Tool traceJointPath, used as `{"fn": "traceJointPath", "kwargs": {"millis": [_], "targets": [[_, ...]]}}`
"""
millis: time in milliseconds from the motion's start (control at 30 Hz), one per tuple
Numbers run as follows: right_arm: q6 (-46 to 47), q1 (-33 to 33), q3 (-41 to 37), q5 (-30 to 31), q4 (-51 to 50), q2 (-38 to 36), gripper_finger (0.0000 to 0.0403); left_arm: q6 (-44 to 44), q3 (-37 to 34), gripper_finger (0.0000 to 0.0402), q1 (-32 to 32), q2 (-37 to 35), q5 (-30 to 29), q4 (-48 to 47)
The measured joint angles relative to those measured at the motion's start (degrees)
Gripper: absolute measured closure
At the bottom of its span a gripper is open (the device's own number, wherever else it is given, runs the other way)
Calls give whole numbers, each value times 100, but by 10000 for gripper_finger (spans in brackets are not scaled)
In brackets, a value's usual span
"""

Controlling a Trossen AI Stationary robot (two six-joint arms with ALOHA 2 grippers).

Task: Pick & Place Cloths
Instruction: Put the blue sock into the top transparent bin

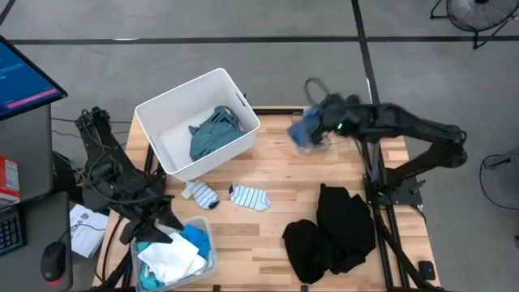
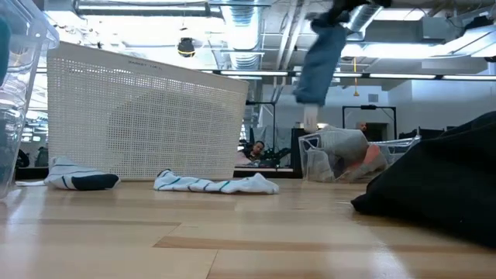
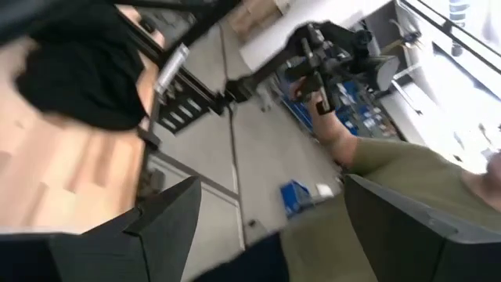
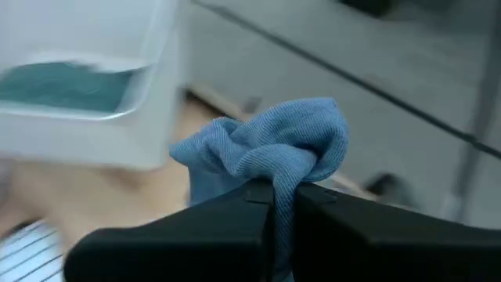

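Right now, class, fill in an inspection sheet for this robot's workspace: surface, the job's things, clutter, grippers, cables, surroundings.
Surface: wooden table, bare at the middle.
Job's things: blue cloth held aloft; teal shirt in the white bin; two socks beside the bin; black clothes at the right front.
Clutter: clear tub of cloths at the left front.
Grippers: right gripper shut on blue cloth; left gripper open, above the tub.
Cables: black ones around the left arm.
Surroundings: monitor, fan, a person.
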Motion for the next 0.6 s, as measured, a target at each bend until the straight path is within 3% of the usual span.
{"fn": "traceJointPath", "kwargs": {"millis": [300,500,600], "targets": [[-370,-1622,-171,286,-975,-94,401,126,0,105,0,100,-740,46],[-595,-2300,-1106,26,-630,194,401,126,0,105,0,108,-1142,52],[-621,-2534,-1829,-394,-16,278,401,126,0,105,0,112,-1152,49]]}}
